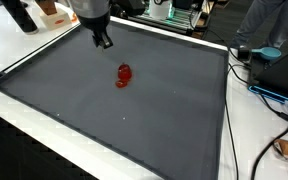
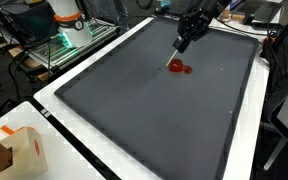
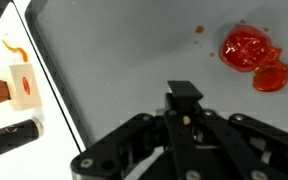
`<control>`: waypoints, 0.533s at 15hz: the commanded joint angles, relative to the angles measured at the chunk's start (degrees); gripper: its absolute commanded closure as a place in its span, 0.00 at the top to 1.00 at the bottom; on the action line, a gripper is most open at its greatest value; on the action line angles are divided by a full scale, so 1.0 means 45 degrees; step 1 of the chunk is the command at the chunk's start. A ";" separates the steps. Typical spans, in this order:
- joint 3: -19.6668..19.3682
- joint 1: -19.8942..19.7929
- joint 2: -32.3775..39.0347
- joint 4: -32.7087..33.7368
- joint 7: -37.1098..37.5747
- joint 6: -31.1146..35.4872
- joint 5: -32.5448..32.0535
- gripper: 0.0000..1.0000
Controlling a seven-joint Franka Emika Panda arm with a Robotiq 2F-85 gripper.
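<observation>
Lab, w/ equip. rack (image 2: 69, 42), loose cables (image 1: 274, 98), cardboard box (image 2: 19, 150)

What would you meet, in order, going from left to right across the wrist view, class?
white box with an orange mark → gripper → red object

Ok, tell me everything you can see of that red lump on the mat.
The red lump is small, glossy and wrinkled, like translucent soft plastic or gel, though the material is unclear. A flatter, rounder red piece sits against its edge, and a tiny red speck lies apart. It lies on the dark grey mat; only the mat and the smaller red piece touch it. The hand hangs off to one side, holding a thin stick.
</observation>
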 commanded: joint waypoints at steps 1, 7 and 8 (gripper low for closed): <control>-0.0219 0.0448 0.0507 0.0321 0.1062 -0.0994 -0.0862 0.03; -0.0115 0.0688 0.1051 0.0583 0.2017 -0.2012 -0.1504 0.03; -0.0090 0.0690 0.1108 0.0589 0.2116 -0.2021 -0.1520 0.03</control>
